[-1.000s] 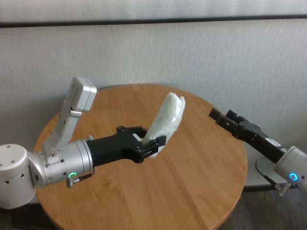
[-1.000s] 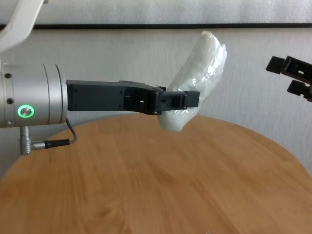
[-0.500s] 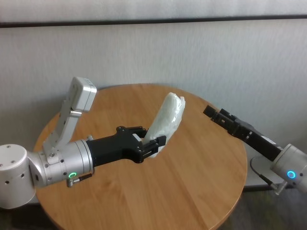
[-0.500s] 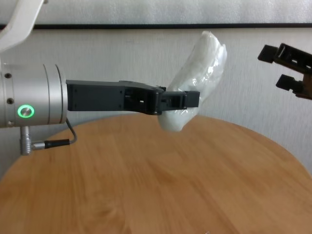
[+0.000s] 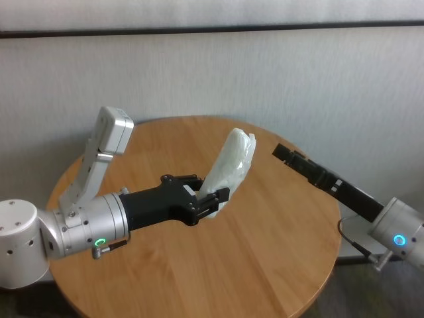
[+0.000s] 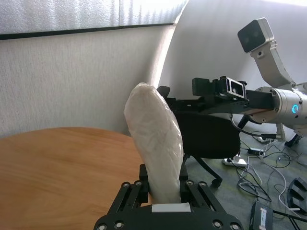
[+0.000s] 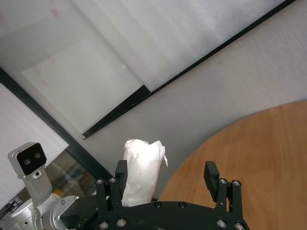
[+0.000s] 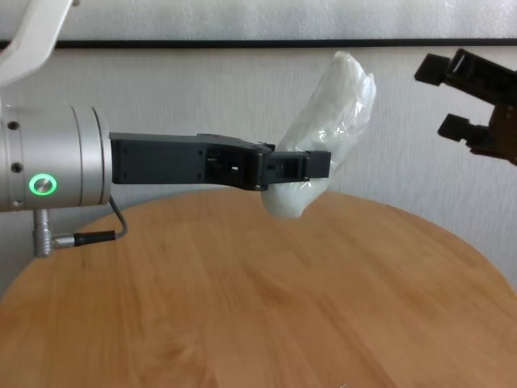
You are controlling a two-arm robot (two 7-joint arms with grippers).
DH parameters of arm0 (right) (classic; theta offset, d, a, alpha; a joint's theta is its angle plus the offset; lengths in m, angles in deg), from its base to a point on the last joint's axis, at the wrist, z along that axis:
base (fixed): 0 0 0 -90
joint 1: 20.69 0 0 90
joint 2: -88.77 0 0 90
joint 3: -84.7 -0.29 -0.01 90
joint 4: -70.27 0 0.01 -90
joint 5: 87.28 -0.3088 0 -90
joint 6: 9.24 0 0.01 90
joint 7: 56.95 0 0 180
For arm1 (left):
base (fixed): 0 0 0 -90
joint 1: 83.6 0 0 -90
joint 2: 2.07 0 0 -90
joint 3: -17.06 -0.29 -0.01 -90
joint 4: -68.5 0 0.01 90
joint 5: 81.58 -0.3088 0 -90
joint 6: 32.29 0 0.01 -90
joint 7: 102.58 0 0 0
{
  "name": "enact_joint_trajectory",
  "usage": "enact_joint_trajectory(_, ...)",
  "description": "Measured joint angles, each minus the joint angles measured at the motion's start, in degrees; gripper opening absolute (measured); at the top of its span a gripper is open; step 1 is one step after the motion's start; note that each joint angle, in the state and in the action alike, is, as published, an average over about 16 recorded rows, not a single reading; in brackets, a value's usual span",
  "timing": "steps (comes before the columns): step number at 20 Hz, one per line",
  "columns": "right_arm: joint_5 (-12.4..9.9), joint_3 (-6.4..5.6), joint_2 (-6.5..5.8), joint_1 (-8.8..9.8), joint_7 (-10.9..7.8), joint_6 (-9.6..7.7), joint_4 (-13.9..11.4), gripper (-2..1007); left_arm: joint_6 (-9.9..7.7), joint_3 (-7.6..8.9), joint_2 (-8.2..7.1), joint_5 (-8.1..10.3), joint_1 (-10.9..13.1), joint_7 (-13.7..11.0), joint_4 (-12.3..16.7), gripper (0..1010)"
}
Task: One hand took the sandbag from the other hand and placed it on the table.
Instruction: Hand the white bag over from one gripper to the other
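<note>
Over worktop (image 5: 278, 252), head view: left gripper (image 5: 211, 197), green ring, clamped on lower end of sandbag (image 5: 232, 165), bag raised clear of the wood and tilted up toward the right side. Looks presented that way so the free upper end is reachable. Right gripper (image 5: 283, 153), blue ring, reaching in from the right, near bag tip, not touching.

Left wrist view: sandbag (image 6: 156, 143) standing up out of closed jaws, upper part bare, likely left clear for the take. Right gripper (image 6: 211, 86) beyond it, apart.

Right wrist view: jaws spread wide, nothing between; sandbag (image 7: 140, 165) ahead, off toward one finger, not centred yet.

Chest view: left gripper (image 8: 311, 166) pinching bag low, sandbag (image 8: 327, 133) well above worktop (image 8: 258, 307); right gripper (image 8: 452, 101) open, level with bag top. Handover not made.
</note>
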Motion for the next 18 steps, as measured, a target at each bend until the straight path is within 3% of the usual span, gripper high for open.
enact_joint_trajectory(18, -3.0, 4.09, -0.56, -2.62, -0.30, -1.02, 0.2, 1001, 0.00, 0.00, 0.00, 0.00, 0.0, 0.0, 0.0, 360)
